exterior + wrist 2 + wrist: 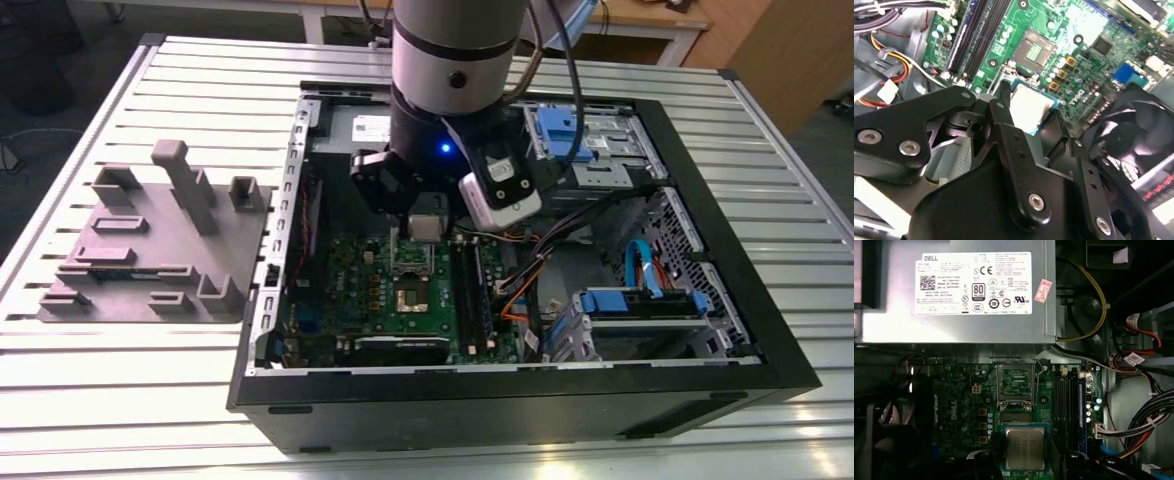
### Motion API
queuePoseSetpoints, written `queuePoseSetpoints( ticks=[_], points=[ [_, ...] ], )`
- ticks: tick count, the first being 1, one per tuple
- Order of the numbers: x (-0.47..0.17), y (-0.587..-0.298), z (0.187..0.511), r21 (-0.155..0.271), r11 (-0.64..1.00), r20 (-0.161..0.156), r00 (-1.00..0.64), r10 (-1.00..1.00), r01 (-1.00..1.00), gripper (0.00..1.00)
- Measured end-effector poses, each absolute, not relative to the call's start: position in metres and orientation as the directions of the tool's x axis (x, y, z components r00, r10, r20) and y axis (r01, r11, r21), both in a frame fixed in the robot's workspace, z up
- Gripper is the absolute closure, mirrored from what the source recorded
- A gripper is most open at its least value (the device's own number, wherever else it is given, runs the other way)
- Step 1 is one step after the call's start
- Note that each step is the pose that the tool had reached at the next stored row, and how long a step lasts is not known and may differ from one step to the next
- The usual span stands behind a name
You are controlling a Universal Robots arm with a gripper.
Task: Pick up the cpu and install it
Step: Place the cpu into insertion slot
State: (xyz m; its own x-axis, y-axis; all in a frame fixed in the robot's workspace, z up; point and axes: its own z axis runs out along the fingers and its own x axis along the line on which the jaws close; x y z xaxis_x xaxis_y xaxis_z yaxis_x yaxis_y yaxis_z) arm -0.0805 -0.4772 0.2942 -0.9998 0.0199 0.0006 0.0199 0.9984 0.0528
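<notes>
- A silver slatted metal table (120, 400) carries everything in the exterior view; its edges run out of frame.
- An open black computer case (534, 405) lies on it. The grey-and-black robot arm (454, 60) covers part of the case's interior, and the arm's upper part is cut off.
- A grey plastic fixture block (147, 250) with upright posts sits on the exterior view's left, well apart from the arm.
- A silver power-supply box (954, 325) with a white label appears in the first wrist view.
- A green motherboard (961, 405) lies below the gripper in both wrist views.
- A black round fan (1134, 125) is partly hidden by the gripper's linkages in the second wrist view.
- The black 2-finger gripper (1030, 117) is clamped on the cpu, 1 finger (1001, 102) at each side; the frame edge cuts its fingers off in the first wrist view.
- The rectangular metal socket frame (1015, 382) stands open and unfilled.
- The cpu (1025, 447), a small silver-topped square chip, hangs above the board near the socket; linkages hide 1 corner in the second wrist view.
</notes>
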Motion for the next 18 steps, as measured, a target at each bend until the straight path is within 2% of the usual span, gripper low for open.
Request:
queuePoseSetpoints(
  ticks=[7,11,18],
  points=[
    [-0.078,-0.484,0.285,0.049,0.998,0.000,-1.000,0.026,0.026,0.53],
    [-0.078,-0.485,0.284,0.022,0.999,0.000,-1.000,0.026,0.026,0.53],
    [-0.078,-0.485,0.271,0.021,1.000,0.000,-1.000,0.021,0.021,0.53]
  ],
)
